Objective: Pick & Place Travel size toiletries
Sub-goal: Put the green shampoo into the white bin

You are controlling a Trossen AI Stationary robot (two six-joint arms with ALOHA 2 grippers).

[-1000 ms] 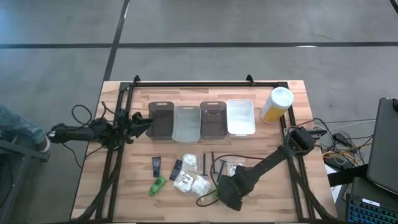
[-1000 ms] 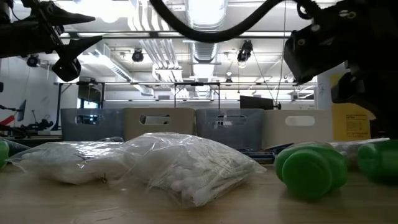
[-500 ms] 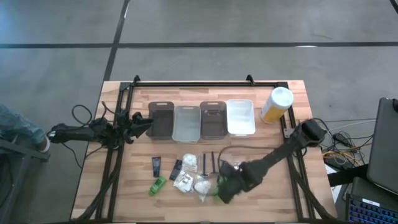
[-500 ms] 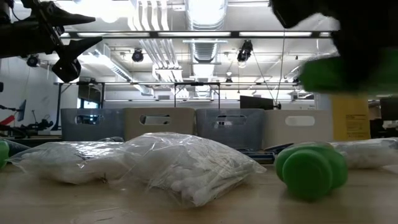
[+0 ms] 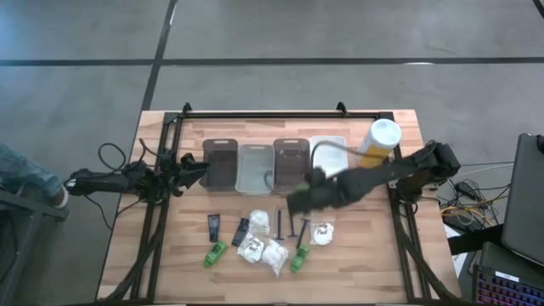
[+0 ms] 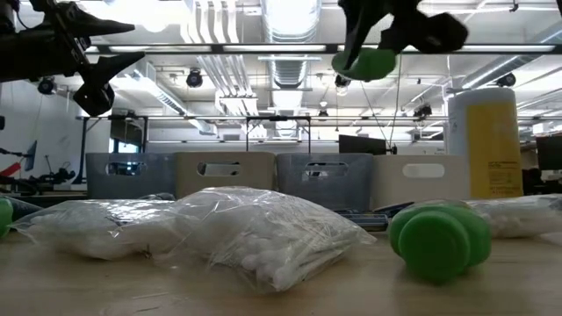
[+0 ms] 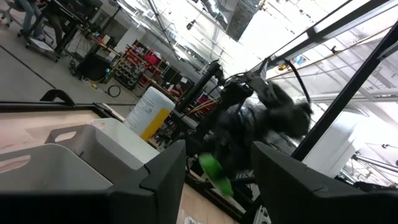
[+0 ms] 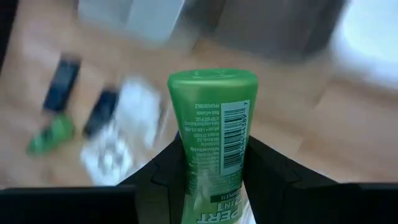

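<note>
My right gripper [image 5: 301, 199] hangs in the air over the table's middle, just in front of the bins, shut on a bright green bottle [image 8: 212, 118]. The low view shows that bottle [image 6: 367, 63] high above the table. On the wood lie two more green bottles [image 5: 215, 253] [image 5: 299, 257], black tubes [image 5: 213, 226], dark blue sticks [image 5: 280, 223] and white wrapped packets [image 5: 263, 251]. My left gripper [image 5: 197, 170] waits open in the air at the left end of the bin row. My right gripper pinches the green bottle's body [image 8: 186, 163] between its two fingers [image 8: 169, 171], one on each side. The bottle lies along the fingers and its flat end [image 8: 212, 78] sticks out past the tips. It is lifted clear of the table, slanting downward.
Several rectangular bins stand side by side at the back: dark [image 5: 221, 164], pale [image 5: 255, 168], dark [image 5: 291, 161], white [image 5: 333, 153]. A yellow canister with a white lid [image 5: 376, 143] stands at their right. Bare wood lies along the near right of the table.
My right gripper has risen from the table's near side with the green bottle and swung toward the far edge, up to the bins, rolling its wrist as it went. The bottle is lifted clear; the other green bottle has stayed on the wood.
</note>
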